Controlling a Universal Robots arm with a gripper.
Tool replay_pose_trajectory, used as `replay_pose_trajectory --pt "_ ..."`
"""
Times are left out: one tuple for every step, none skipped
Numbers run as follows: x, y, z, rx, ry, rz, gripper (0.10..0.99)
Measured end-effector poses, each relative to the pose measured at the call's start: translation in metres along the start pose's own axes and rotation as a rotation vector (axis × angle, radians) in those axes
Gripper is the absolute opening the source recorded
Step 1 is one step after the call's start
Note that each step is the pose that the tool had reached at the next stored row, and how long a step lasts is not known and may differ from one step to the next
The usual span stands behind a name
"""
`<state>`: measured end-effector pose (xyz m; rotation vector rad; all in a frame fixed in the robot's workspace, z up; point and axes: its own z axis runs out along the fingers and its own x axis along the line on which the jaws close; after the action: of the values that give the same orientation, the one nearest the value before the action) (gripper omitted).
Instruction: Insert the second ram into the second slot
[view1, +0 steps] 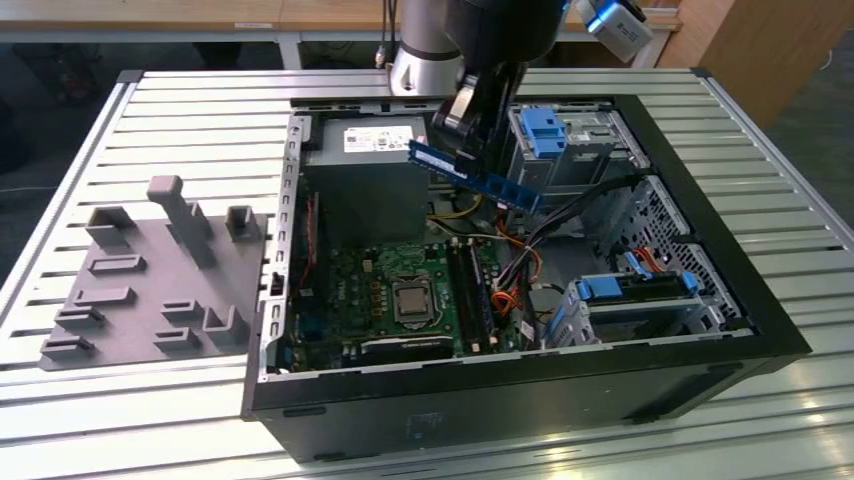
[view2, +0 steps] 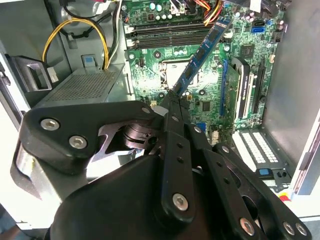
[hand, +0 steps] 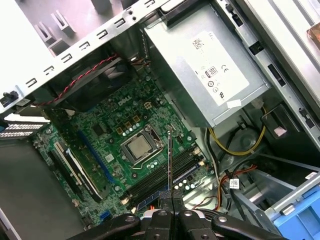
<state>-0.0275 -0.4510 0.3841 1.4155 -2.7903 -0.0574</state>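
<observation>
Tool (view1: 470, 150) clenched on the second ram (view1: 514, 190). Exterior view: the stick is held tilted in the air above the open computer case (view1: 747, 330) on the tabletop (view1: 200, 100), well apart from the motherboard (view1: 367, 285).

Second wrist view: the tool (view2: 172, 102) grips the middle of the second ram (view2: 202, 52), which reaches out over the motherboard (view2: 210, 100).

First wrist view: the tool (hand: 170, 212) holds the second ram (hand: 170, 160) edge-on, a thin line, with the memory slots (hand: 150, 186) and processor socket (hand: 137, 147) beyond it.
</observation>
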Motion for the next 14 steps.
replay_pose_trajectory --pt "0.0 0.0 0.0 0.0 -0.0002 0.006 0.114" --pt "0.0 0.0 0.0 0.0 -0.0004 0.012 0.114" --pt "0.0 0.0 0.0 0.0 -0.0006 0.017 0.114" --pt "0.0 0.0 0.0 0.0 -0.0008 0.022 0.114" --pt "0.0 0.0 0.0001 0.0 -0.001 0.028 0.114" --pt "0.0 0.0 0.0001 0.0 -0.0012 0.033 0.114" --pt "0.0 0.0 0.0001 0.0 -0.0015 0.039 0.114" --pt "0.0 0.0 0.0002 0.0 -0.0017 0.044 0.114" --pt "0.0 0.0 0.0002 0.0 -0.0018 0.05 0.114" --pt "0.0 0.0 0.0002 0.0 -0.002 0.055 0.114" --pt "0.0 0.0 0.0002 0.0 -0.0023 0.06 0.114" --pt "0.0 0.0 0.0002 0.0 -0.0025 0.066 0.114" --pt "0.0 0.0 0.0002 0.0 -0.0026 0.071 0.114" --pt "0.0 0.0 0.0002 0.0 -0.0028 0.076 0.114"
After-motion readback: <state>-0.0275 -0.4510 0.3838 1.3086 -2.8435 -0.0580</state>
